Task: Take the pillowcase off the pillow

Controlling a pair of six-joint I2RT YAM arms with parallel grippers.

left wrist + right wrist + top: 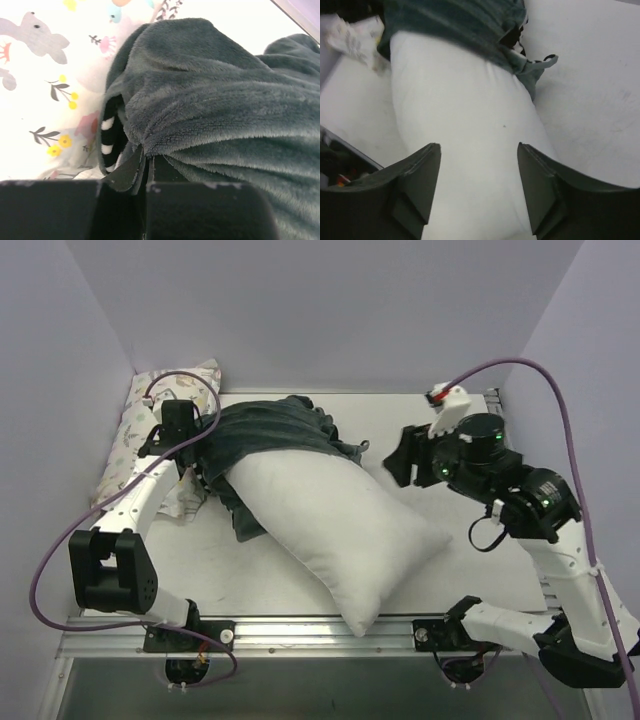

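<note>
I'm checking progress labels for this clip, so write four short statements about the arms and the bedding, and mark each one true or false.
1. The left pincer is shut on the slate-grey plush pillowcase. True.
2. The right pincer is clamped on the plump white pillow. False: it is open and grips nothing.
3. The pillowcase covers the whole pillow. False: it is bunched over the far end only, and most of the pillow is bare.
4. A small pastel animal-print pillow lies in the far left corner, next to the pillowcase. True.
</note>
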